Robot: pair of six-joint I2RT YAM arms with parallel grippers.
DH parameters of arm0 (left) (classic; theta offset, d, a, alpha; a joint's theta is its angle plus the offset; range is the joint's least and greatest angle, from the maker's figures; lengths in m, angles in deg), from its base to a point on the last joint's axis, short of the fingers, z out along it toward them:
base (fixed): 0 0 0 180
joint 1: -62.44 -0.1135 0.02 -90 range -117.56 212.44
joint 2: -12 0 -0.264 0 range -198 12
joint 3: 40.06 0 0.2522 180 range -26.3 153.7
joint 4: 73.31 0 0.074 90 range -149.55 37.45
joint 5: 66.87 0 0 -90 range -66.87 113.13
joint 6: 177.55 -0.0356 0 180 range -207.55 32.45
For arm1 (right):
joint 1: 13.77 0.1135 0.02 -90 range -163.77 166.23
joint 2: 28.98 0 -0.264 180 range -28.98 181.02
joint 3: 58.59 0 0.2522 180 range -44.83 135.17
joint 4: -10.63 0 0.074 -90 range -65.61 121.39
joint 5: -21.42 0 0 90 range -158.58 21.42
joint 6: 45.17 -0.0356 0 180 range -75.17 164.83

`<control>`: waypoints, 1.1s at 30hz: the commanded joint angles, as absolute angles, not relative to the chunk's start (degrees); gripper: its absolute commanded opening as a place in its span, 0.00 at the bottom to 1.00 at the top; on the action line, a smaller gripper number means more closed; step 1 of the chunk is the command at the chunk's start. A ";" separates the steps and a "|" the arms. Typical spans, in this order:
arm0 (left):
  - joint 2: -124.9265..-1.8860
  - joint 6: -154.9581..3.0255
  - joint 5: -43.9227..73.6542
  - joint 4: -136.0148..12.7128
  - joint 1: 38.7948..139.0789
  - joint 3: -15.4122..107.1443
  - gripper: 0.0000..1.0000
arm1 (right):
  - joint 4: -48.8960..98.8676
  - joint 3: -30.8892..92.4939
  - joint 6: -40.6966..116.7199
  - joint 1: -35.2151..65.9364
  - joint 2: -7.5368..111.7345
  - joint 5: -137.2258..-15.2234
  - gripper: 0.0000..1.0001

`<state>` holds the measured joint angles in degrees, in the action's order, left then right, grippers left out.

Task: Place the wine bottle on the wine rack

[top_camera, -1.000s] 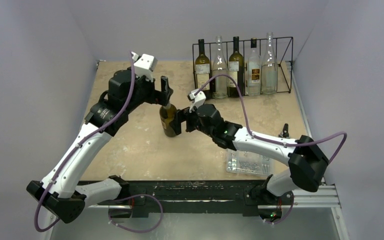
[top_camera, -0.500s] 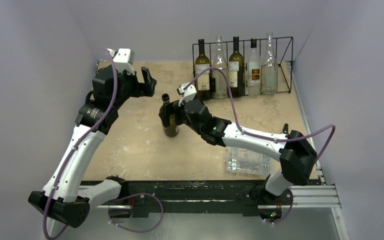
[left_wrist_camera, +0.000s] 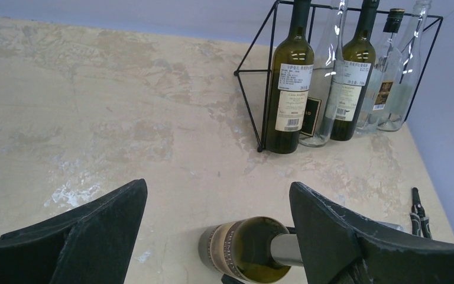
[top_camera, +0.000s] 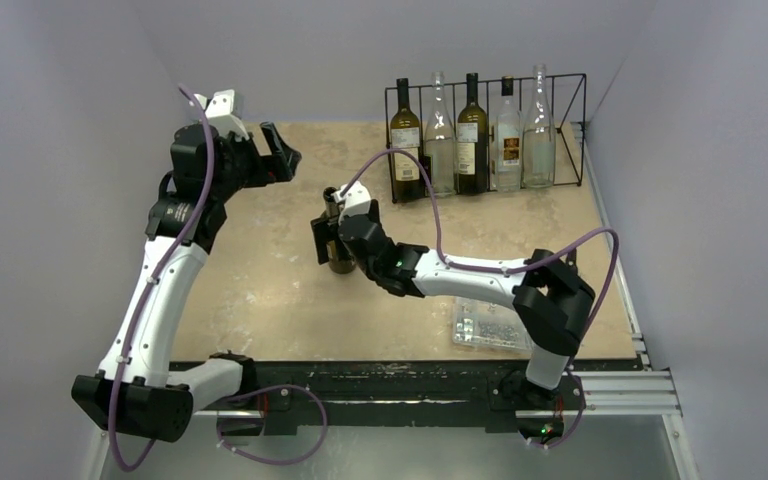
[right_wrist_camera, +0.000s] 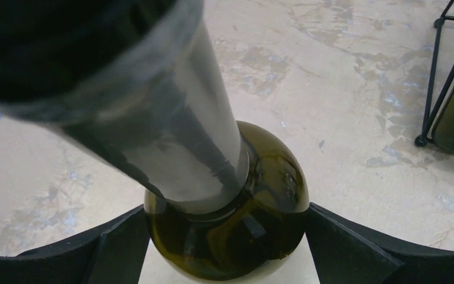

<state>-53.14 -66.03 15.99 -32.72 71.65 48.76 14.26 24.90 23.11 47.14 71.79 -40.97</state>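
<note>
Wide open, the right gripper [top_camera: 330,243] has the wine bottle's shoulder between its fingers. The right wrist view shows one black finger on each side of the dark green glass [right_wrist_camera: 230,234], with the neck rising toward the lens. The bottle stands upright around the middle of the table [top_camera: 260,300], and it is well outside the wine rack [top_camera: 386,130], to the left of the frame and nearer to us. Is its base resting on the surface or just off it? From these angles I can't tell.

Over on the far left, the left gripper [top_camera: 278,160] hangs high with its fingers spread wide and nothing between them. From its own wrist camera the left gripper [left_wrist_camera: 217,189] looks down on the bottle [left_wrist_camera: 245,248], which sits low in the picture, apart from both fingers.

The rack [left_wrist_camera: 266,94] stands at the back right of the table, against the wall. Five bottles [top_camera: 472,135] stand upright in it. From the left they run dark green with a white label, clear, dark green with a label, clear with a dark cap, clear.

Near the front right, a clear plastic box [top_camera: 495,325] lies on the table, partly under the right arm. A small black tool [top_camera: 567,262] sits by the right edge.
</note>
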 commanded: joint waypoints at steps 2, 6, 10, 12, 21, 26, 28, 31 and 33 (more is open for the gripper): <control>-54.73 -62.67 10.44 -35.69 69.13 49.39 0.90 | 12.60 27.21 24.00 47.93 72.38 -35.21 0.99; -54.62 -61.98 9.37 -35.94 68.17 49.30 0.90 | 10.23 25.62 23.95 48.02 72.84 -33.71 0.99; -55.01 -61.84 9.22 -36.49 68.02 48.92 0.90 | 9.68 25.27 23.23 48.02 73.00 -33.24 0.97; -55.80 -61.29 7.99 -36.59 67.58 49.07 0.90 | 9.02 24.98 23.21 48.02 73.04 -33.29 0.97; -56.40 -60.28 6.59 -36.70 66.03 49.13 0.90 | 6.61 25.10 23.92 48.02 74.05 -34.69 0.74; -56.65 -60.06 6.36 -37.14 66.01 48.92 0.90 | 5.97 24.47 23.79 48.02 72.58 -36.25 0.50; -57.18 -59.89 5.84 -37.16 65.90 49.03 0.90 | 5.83 24.30 24.27 47.98 71.73 -36.50 0.40; -57.60 -59.53 5.13 -37.24 65.71 49.15 0.90 | 5.33 24.25 25.29 47.93 70.51 -35.75 0.27; -57.66 -59.49 5.13 -37.22 65.54 49.11 0.90 | 5.47 24.55 25.93 47.93 69.94 -35.24 0.20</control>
<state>-57.34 -60.50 6.55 -34.75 66.30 48.76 8.99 24.47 24.73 47.84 73.67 -35.68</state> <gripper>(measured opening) 0.901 0.802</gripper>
